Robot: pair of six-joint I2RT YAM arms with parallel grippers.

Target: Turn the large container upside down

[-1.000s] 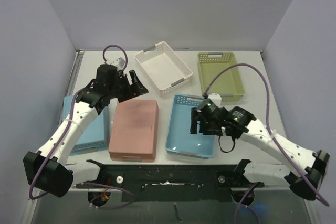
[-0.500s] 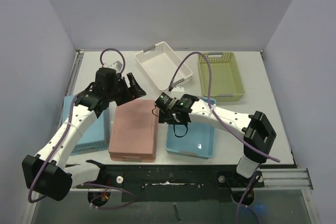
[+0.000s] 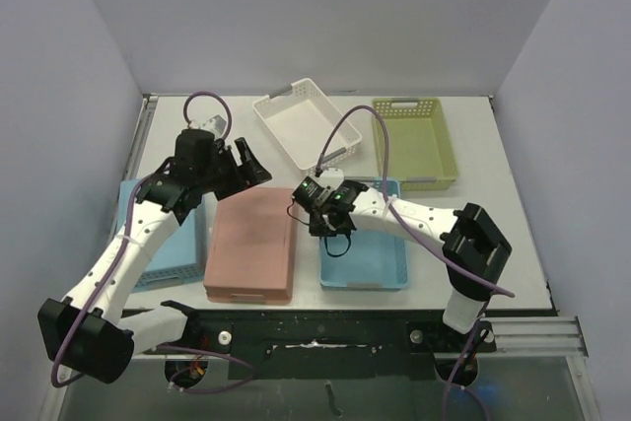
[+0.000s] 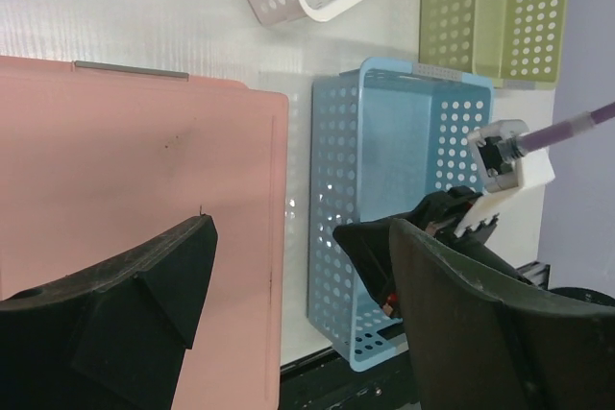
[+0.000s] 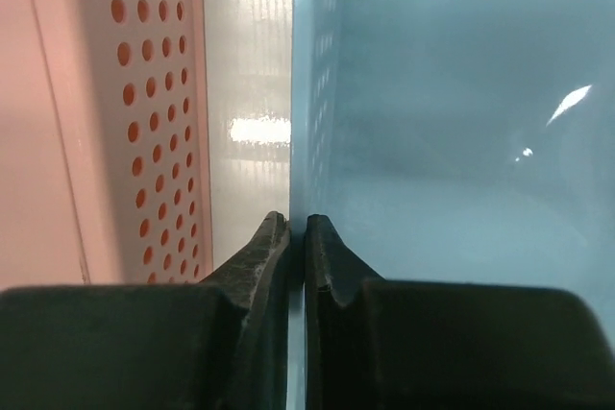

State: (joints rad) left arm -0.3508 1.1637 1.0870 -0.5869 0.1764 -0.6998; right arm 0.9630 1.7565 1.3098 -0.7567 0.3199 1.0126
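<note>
Your right pincer (image 5: pixel 296 223) is clenched on the left long wall of the blue bin (image 5: pixel 432 141). One finger is inside the wall and one outside, in the narrow gap that separates it from the pink bin (image 5: pixel 96 93). From above, that grip (image 3: pixel 315 202) sits about midway along the wall, just off the pink bin's (image 3: pixel 251 244) right side. The blue bin (image 3: pixel 370 255) lies open side up, immediately right of the pink bin and parallel to it.

Expect the blue bin to be light. It is thin perforated plastic with a glossy floor, so it should be stiff overall, but the wall may bow under a pinch and could slide between the pads. You are holding it near the middle of that wall, so it will likely sag at the right side as it lifts. A hold nearer the end of that wall would roll it over less evenly.

Your left pincer (image 4: pixel 303 237) is spread wide and holds nothing, hanging over the middle of the pink bin's far edge. The white bin (image 3: pixel 301 125) and green bin (image 3: pixel 412 140) stand well beyond the pink bin.
</note>
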